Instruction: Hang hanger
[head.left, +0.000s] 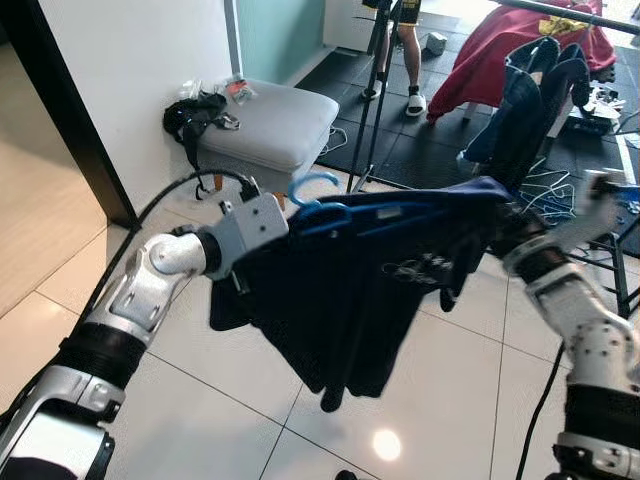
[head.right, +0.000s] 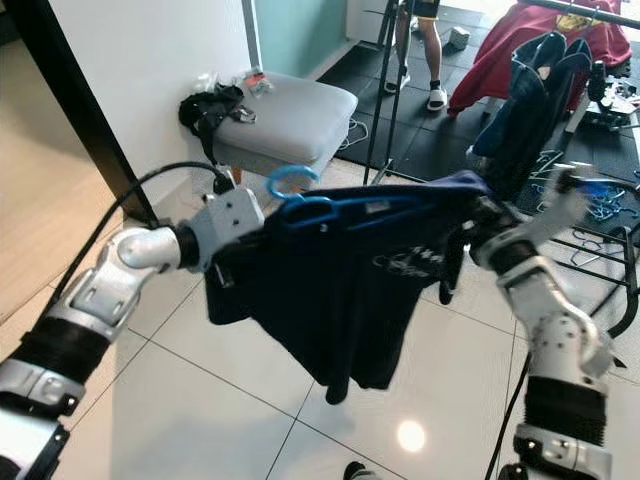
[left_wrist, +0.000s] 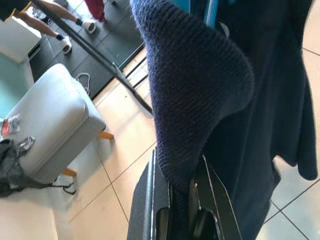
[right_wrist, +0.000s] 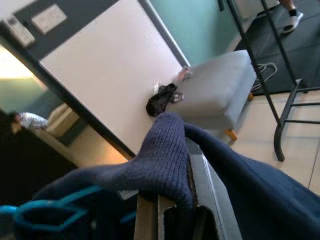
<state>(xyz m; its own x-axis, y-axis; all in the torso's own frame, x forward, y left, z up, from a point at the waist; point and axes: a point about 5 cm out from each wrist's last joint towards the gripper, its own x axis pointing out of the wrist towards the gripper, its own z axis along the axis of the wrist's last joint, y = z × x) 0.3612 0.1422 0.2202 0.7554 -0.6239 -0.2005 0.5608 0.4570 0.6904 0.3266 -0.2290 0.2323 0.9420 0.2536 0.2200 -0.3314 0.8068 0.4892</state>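
Item: blue plastic hanger (head.left: 330, 213) w/ dark navy knit garment (head.left: 350, 300) draped over it. Location: mid-air, centre of head view, carried roughly level betw. both arms; hook (head.left: 312, 186) points up at 12 o'clock.

L gripper (left_wrist: 180, 210): at 9 o'clock of the garment, fingers clenched on a fold of the navy knit at the shoulder end. Wrist cam confirms cloth pinched betw. the two black fingers.

R gripper (right_wrist: 175, 210): at 3 o'clock of the garment, fingers likewise clamped on knit at the opposite shoulder; hanger's blue frame seen just beside it.

Reason for hold (judged): gripping both shoulders keeps the garment spread and seated on the hanger, bar level, hook free and upright for the rail.

Destination, probable: black clothes rack (head.left: 560, 15) at 1–2 o'clock, well apart, already bearing a denim jacket (head.left: 525, 100) and a red garment (head.left: 500, 50).

Other: grey padded stool (head.left: 275, 125) at 11 o'clock against white wall, black item (head.left: 195, 115) on it; a person's legs (head.left: 405, 50) at 12 o'clock by the rack's end frame; spare hangers on floor (head.left: 545, 195).

Status: carry stage, not yet hung.
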